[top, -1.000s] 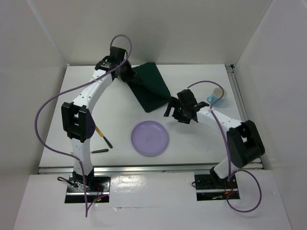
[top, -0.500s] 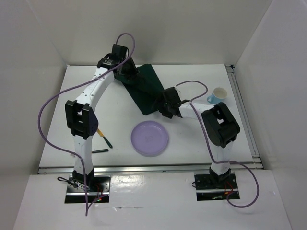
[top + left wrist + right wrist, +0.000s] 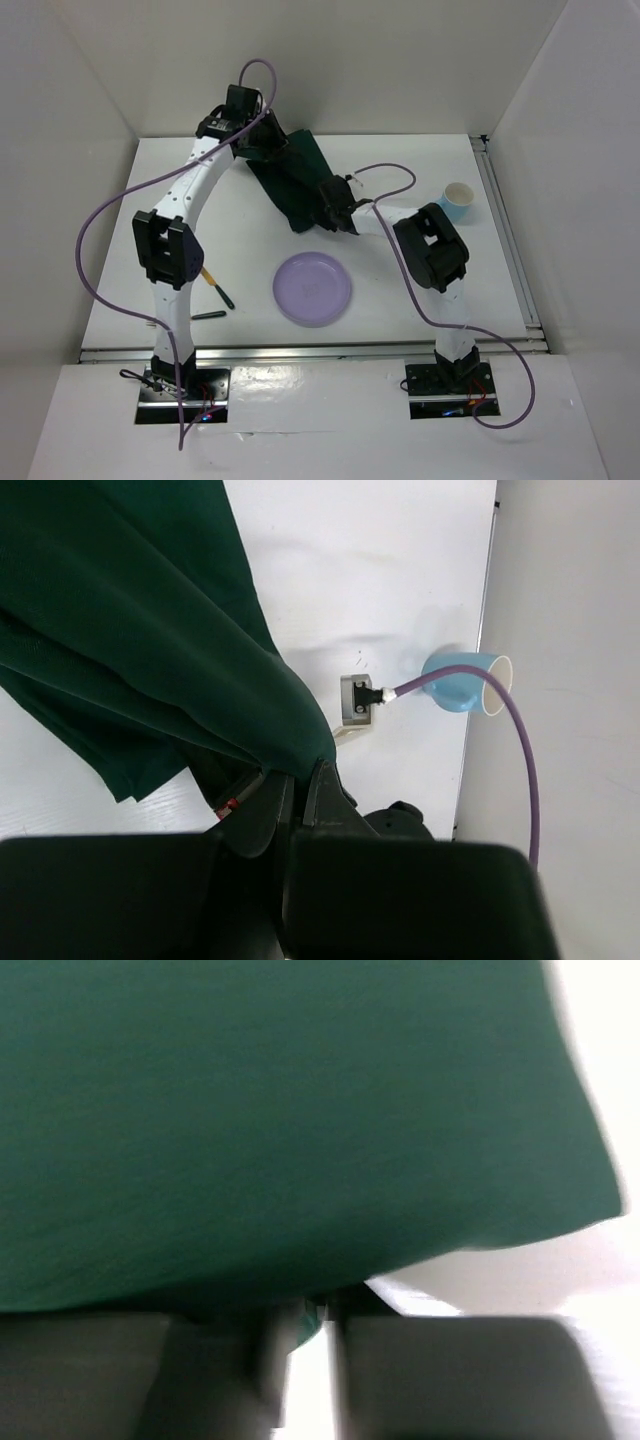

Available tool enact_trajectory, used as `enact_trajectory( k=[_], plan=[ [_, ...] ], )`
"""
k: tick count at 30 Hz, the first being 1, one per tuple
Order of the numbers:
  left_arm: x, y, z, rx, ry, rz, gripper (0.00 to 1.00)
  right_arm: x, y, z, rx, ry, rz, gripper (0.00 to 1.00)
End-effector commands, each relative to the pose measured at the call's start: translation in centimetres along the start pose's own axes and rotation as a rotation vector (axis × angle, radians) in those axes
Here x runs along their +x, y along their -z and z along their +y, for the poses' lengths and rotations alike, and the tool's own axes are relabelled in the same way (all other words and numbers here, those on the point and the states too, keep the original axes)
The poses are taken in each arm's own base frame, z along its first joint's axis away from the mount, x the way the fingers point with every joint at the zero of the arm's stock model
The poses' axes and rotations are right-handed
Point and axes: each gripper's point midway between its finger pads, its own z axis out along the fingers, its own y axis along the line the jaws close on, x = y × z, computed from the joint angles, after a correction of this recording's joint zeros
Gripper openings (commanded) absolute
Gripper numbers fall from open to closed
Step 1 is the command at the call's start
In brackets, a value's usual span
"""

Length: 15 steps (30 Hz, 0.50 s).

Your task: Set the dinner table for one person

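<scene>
White and matte, the dinner table point(image 3: 380, 295) is the broad surface flooring a booth of plain white walls point(image 3: 400, 60), with both arm bases at its near edge. Nearest lie a lilac plate point(image 3: 312, 288) and, to its left, two slim utensils point(image 3: 222, 296). Further in, the right hand point(image 3: 335, 208) has its fingers pinched on the green cloth point(image 3: 295, 185), though its own view is blurred. Beyond it, the left hand point(image 3: 262, 150) is clamped tight on the cloth's far end, which hangs in folds. A blue cup point(image 3: 457, 200) sits far right.
</scene>
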Motion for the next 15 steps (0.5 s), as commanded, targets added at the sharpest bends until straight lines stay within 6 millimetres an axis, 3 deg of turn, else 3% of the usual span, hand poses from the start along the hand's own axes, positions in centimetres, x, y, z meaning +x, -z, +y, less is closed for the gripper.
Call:
enact_trajectory(
  k=[1, 2, 4, 6, 9, 10, 11, 13, 14, 15],
  plan=[
    [-2.9, 3.5, -4.0, 0.150, -0.047, -0.076, 0.00, 1.0, -0.5, -4.7, 0.233, -0.013, -0.027, 0.10],
    [-3.3, 3.6, -3.6, 0.145, -0.042, -0.083, 0.00, 0.1, -0.2, -4.8, 0.254, -0.008, -0.066, 0.01],
    [-4.0, 4.4, -3.9, 0.160, -0.055, -0.098, 0.00, -1.3, 0.7, -5.0, 0.275, -0.012, -0.100, 0.00],
    [-5.1, 5.2, -3.2, 0.168, -0.045, -0.111, 0.00, -4.4, 2.4, -5.1, 0.278, -0.003, -0.171, 0.00],
    [-7.2, 8.0, -1.5, 0.198, -0.019, -0.134, 0.00, -10.0, 5.7, -4.4, 0.258, 0.090, -0.295, 0.00],
    [-8.1, 9.7, -0.7, 0.197, -0.022, -0.164, 0.00, -12.4, 7.6, -2.7, 0.207, 0.173, -0.355, 0.00],
    [-8.6, 10.6, -0.6, 0.204, -0.023, -0.181, 0.00, -14.2, 8.7, -2.7, 0.198, 0.205, -0.389, 0.00],
    [-9.8, 13.1, 0.0, 0.213, -0.030, -0.221, 0.00, -16.8, 10.9, -2.0, 0.174, 0.327, -0.453, 0.00],
    [-10.2, 13.9, 0.1, 0.219, -0.031, -0.232, 0.00, -18.5, 13.2, -1.4, 0.153, 0.343, -0.502, 0.00],
    [-10.3, 14.7, 0.2, 0.221, -0.037, -0.238, 0.00, -19.3, 14.4, -1.1, 0.138, 0.372, -0.522, 0.00]
  ],
)
